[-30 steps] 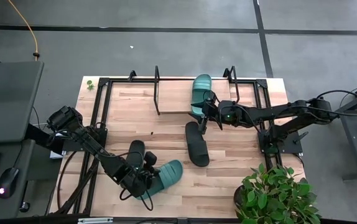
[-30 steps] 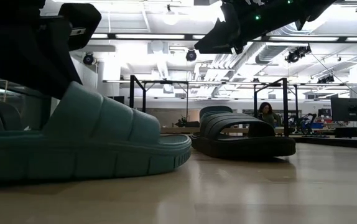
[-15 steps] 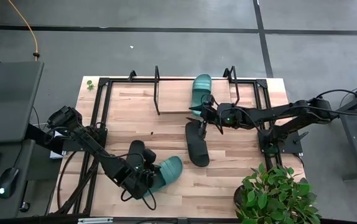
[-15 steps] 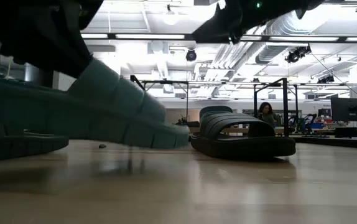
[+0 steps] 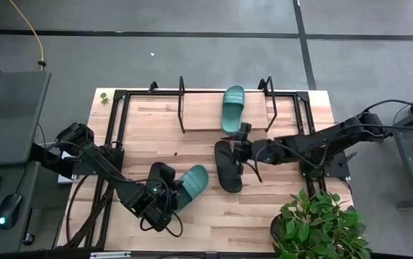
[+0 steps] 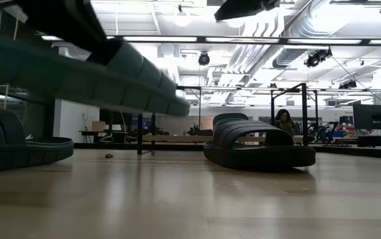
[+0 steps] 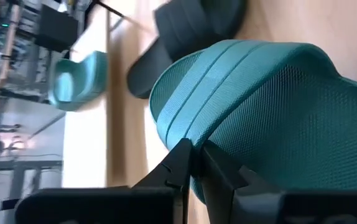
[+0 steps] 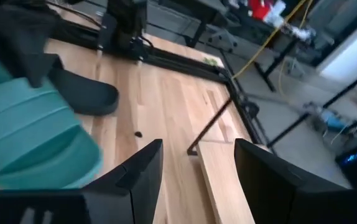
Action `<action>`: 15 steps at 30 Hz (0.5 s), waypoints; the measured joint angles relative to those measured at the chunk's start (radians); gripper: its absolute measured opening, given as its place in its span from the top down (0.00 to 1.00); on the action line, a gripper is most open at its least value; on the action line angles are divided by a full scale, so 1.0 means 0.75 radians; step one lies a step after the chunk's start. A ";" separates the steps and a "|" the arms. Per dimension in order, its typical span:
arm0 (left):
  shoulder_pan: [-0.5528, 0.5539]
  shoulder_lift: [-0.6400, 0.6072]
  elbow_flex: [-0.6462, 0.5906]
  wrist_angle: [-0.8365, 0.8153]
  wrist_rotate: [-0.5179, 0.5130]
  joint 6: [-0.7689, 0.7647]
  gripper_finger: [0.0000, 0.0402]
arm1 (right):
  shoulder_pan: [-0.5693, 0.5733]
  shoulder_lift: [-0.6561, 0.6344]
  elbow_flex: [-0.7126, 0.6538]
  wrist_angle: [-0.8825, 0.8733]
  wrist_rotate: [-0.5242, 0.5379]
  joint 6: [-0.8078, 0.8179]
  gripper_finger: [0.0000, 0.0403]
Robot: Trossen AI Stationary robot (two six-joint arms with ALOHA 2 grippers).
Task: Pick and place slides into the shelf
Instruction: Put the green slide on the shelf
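We see one green slide [image 5: 188,185] clamped by its ribbed strap between our left gripper [image 5: 165,203] fingers [image 7: 211,165] and lifted off the counter [image 5: 149,122], with a black slide [image 5: 156,175] lying just beside them. Our right gripper [image 5: 244,149] has its fingers [image 8: 142,168] apart, hovering over the other black slide [image 5: 227,165]. Beyond those fingers, the second green slide [image 5: 232,108] lies on the shelf [image 5: 203,113].

We see grey floor [image 5: 192,57] crossed by dark seams, a potted plant [image 5: 318,223] at the table's [image 5: 149,122] corner, and bright ceiling lights [image 6: 177,16] over the workshop behind.
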 joint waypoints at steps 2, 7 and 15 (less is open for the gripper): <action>0.003 0.000 0.039 -0.045 -0.024 0.000 0.95 | 0.051 0.000 0.003 0.006 0.043 -0.046 0.53; 0.051 0.000 0.146 -0.127 -0.057 0.001 0.98 | 0.172 0.004 0.003 0.005 0.152 -0.184 0.53; 0.189 -0.001 0.235 -0.141 -0.065 0.120 0.94 | 0.324 0.060 0.003 0.054 0.263 -0.413 0.53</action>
